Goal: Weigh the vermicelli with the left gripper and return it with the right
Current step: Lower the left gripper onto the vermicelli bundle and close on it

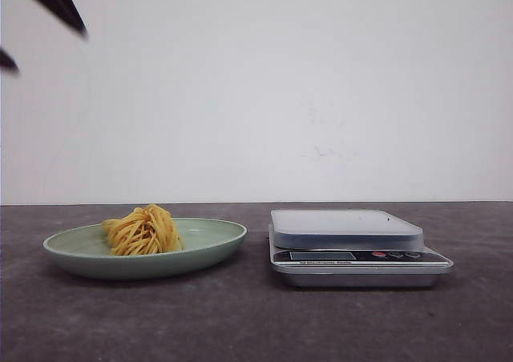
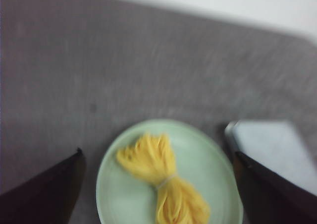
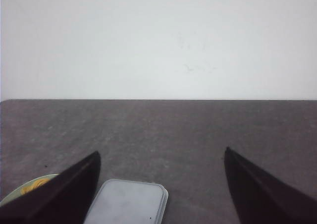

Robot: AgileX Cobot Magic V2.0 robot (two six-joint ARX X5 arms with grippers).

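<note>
Front view: vermicelli [image 1: 143, 231] mid-plate [image 1: 208, 250], left gripper [image 2: 157, 184] spread high above; right gripper [image 3: 161, 184] spread

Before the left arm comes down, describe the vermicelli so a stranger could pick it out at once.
On the dark grey table stand two things: a pale green plate on the left and a silver kitchen scale on the right. The vermicelli lies on the plate, in its middle. It is a small coiled bundle of thin yellow-orange strands, the only brightly coloured thing there.
</note>
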